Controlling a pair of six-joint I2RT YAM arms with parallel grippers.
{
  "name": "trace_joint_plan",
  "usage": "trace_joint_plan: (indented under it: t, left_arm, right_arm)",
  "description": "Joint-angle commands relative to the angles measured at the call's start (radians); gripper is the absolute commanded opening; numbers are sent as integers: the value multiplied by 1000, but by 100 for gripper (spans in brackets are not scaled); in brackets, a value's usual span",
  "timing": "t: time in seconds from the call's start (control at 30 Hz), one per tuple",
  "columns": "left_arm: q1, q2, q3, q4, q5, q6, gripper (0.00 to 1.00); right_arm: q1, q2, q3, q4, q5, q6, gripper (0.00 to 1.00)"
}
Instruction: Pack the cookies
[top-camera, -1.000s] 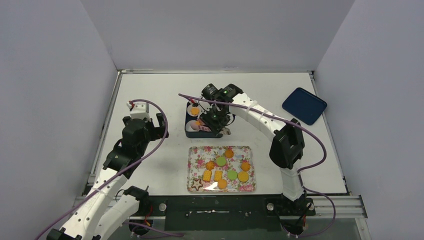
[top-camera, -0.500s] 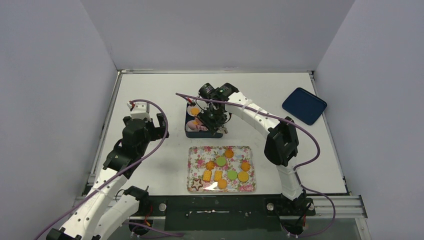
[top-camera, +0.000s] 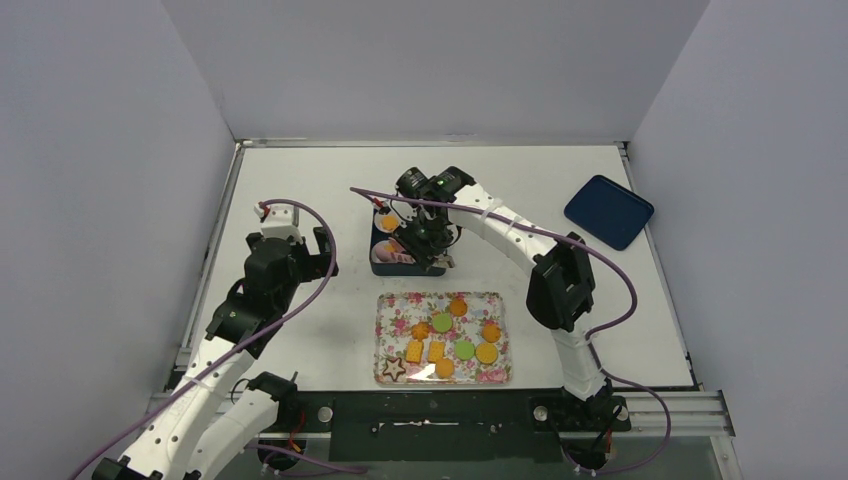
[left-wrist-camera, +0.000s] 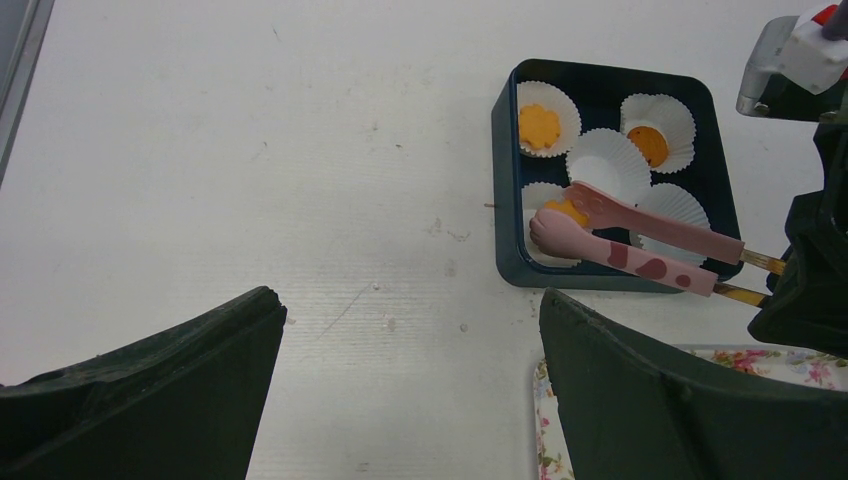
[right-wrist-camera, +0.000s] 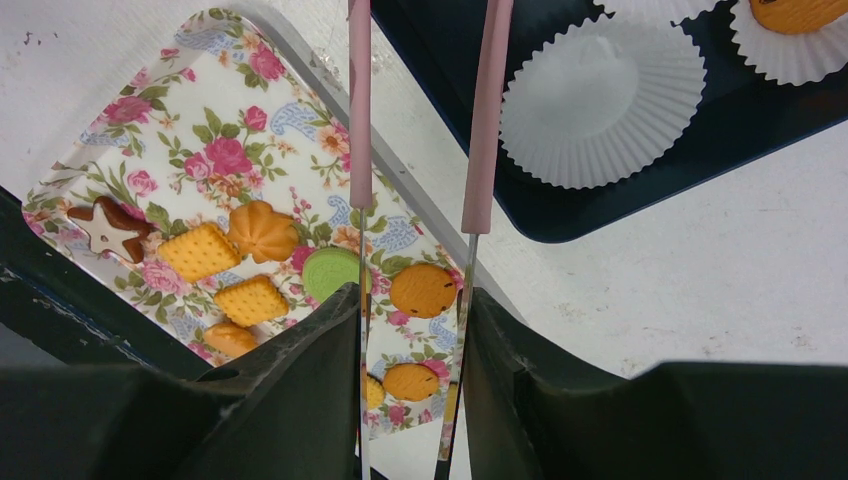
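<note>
Nearest us, just beyond the arms' bases, a flowered tray (top-camera: 392, 310) lies on the bench (top-camera: 300, 180) with its long sides running left to right. Most of the cookies (top-camera: 464, 349) lie flat on it, orange and green rounds and orange squares, with the brown star (top-camera: 395, 369) at its near left corner. To the left, our left hand (left-wrist-camera: 408, 300) hangs above bare bench, its fingers spread wide and holding nothing. Just beyond the tray stands a dark blue box (left-wrist-camera: 505, 170) lined with white paper cups (left-wrist-camera: 608, 162). Our right hand (right-wrist-camera: 410, 330) is closed on the handle end of pink tongs (left-wrist-camera: 640, 245). The tongs run across the near side of the box, pointing left, with their tips in the near left cup. An orange cookie (left-wrist-camera: 566, 210) sits between those tips; we cannot tell whether it is pinched. The two far cups hold an orange flower cookie (left-wrist-camera: 540, 126) and an orange round (left-wrist-camera: 649, 146). Far right, well apart, lies a flat dark blue lid (top-camera: 608, 211).
</note>
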Motion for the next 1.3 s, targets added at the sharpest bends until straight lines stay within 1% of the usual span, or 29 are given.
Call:
trace_joint_plan:
  t: [0.0, 0.27, 0.43, 0.63, 0.93, 1.27]
  left_arm:
    - [-4, -13, 10, 53, 6, 17, 97]
    - [-4, -14, 10, 53, 7, 18, 97]
    - [-4, -14, 9, 55, 6, 18, 97]
    - [-5, -14, 9, 55, 7, 18, 97]
    - [-2, -22, 8, 56, 9, 18, 97]
    - [5, -35, 3, 57, 16, 14, 97]
  right_arm:
    - [9, 7, 50, 7, -15, -15, 36]
    - [10, 10, 59, 8, -15, -15, 46]
    - [13, -1, 61, 9, -11, -15, 46]
    - [27, -56, 39, 9, 13, -10, 44]
    - [45, -221, -108, 39, 48, 35, 40]
    - [79, -412, -312, 44, 98, 131, 40]
